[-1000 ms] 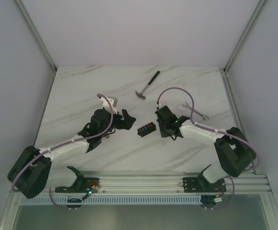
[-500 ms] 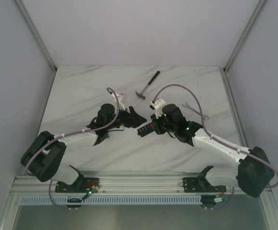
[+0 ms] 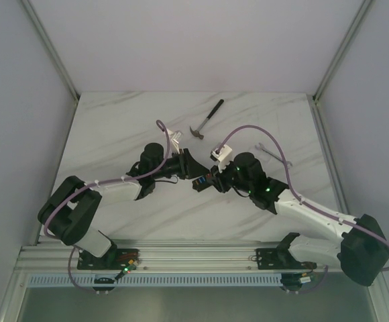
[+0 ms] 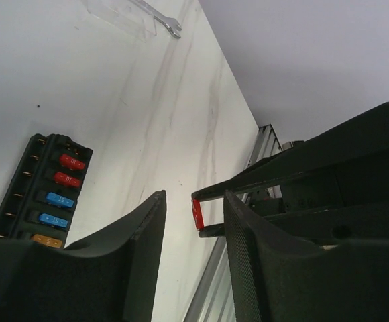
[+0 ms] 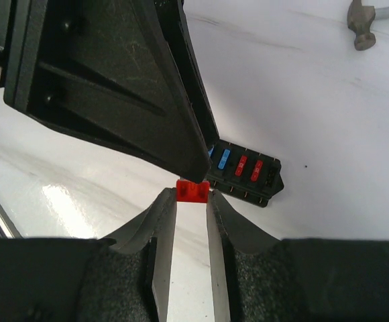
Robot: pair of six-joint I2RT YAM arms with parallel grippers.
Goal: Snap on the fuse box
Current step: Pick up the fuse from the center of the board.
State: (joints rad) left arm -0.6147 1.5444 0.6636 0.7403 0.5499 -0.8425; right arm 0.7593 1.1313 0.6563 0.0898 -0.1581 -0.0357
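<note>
Near the middle of the counter (image 3: 114, 127), a little toward the near edge: black fuse box (image 4: 43, 194), flat, face up. On that face, in a row: two red inserts, two blue, one orange at the end. From above, mostly hidden between the ends of the two arms.

Right tool (image 5: 192, 201) almost closed, pinching a small red fuse (image 5: 192, 191) at the very fingertips, with a narrow slit of counter showing between the fingers below it. Well above the fuse box, not touching it.

Left tool (image 4: 194, 200) parted to a moderate gap, nothing held. Reaching in from the left-edge side toward the right tool, one fingertip just over the red fuse in the right wrist view; contact or not, cannot tell. Through that gap, in the left wrist view: the red fuse, clamped in the right tool's thin tips.

Toward the far edge, about midway along it: hammer (image 3: 209, 115), handle angled toward the far right corner, head toward the middle. Nearer the right edge: small wrench (image 3: 273, 155), flat on the counter. Just beside the wrench in the left wrist view: clear plastic piece (image 4: 121, 15), shape not discernible.
</note>
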